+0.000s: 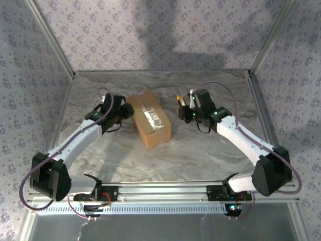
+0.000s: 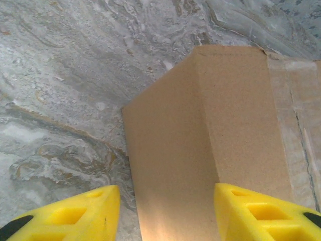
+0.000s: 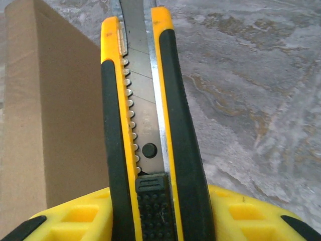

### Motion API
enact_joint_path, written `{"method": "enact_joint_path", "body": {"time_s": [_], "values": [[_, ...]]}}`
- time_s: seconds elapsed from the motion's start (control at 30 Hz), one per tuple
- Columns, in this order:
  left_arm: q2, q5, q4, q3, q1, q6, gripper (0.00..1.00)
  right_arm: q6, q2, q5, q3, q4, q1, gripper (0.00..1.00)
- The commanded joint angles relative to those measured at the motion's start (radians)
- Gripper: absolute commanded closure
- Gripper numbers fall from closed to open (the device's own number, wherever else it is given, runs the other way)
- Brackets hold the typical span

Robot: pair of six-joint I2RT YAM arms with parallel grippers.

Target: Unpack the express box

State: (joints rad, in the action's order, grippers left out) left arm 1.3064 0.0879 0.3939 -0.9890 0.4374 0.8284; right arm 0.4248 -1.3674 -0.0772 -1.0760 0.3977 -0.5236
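Top external view: at left of centre the left arm [image 1: 83, 133] reaches up to the upper-left end of the box [image 1: 145, 118]. The box sits closed in the middle of the surface [image 1: 200, 150], its long axis slanting from upper left to lower right of the frame. Shiny tape [image 1: 155, 119] runs along that same axis over the top seam. In the left wrist view the left fingers [image 2: 75, 213] stand about half open astride the box's near corner. One is over the top face and the other is clear of the side wall, so they grip nothing. Right of the box, near but apart from it, the right arm [image 1: 241, 138] carries a yellow-and-black knife [image 1: 179, 100]. The right wrist view shows the right fingers [image 3: 75, 221] clamped on its handle, the blade out and pointing to the top of the frame, with the box at the left edge. The left arm is the nearer. The cut, I judge, depends on bringing the blade leftward onto the tape and then drawing it along the box's length.
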Motion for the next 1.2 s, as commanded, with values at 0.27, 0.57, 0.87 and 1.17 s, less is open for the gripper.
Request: {"method": "enact_joint_path", "body": {"time_s": [0.27, 0.57, 0.87, 1.17], "values": [[0.064, -0.062, -0.080, -0.063, 0.010, 0.015, 0.48, 0.055, -0.067, 0.069, -0.036, -0.099, -0.116, 1.00], [0.104, -0.052, -0.078, -0.077, 0.031, 0.015, 0.48, 0.212, 0.005, 0.223, 0.061, -0.142, -0.234, 1.00], [0.162, -0.067, -0.069, -0.131, 0.033, 0.004, 0.48, 0.324, 0.096, 0.356, 0.135, -0.152, -0.350, 1.00], [0.189, -0.065, -0.077, -0.160, 0.038, -0.005, 0.48, 0.401, 0.102, 0.463, 0.156, -0.133, -0.465, 1.00]]}}
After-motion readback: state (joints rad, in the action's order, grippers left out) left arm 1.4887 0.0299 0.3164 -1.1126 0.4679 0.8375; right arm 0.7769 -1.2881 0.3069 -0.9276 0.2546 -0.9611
